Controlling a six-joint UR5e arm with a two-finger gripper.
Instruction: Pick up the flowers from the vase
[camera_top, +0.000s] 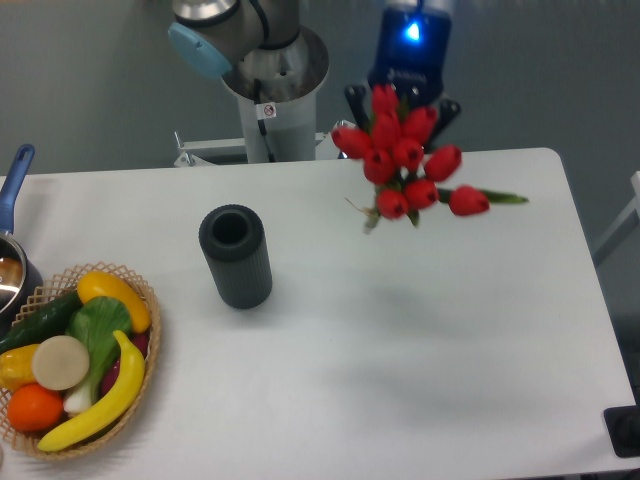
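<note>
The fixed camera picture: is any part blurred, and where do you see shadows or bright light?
Fixed camera view: the flowers look slightly soft, as if blurred by motion; the vase is sharper. A faint shadow lies on the table below the bunch. A blue light glows above the claw, whose fingertips are hidden behind the buds.
</note>
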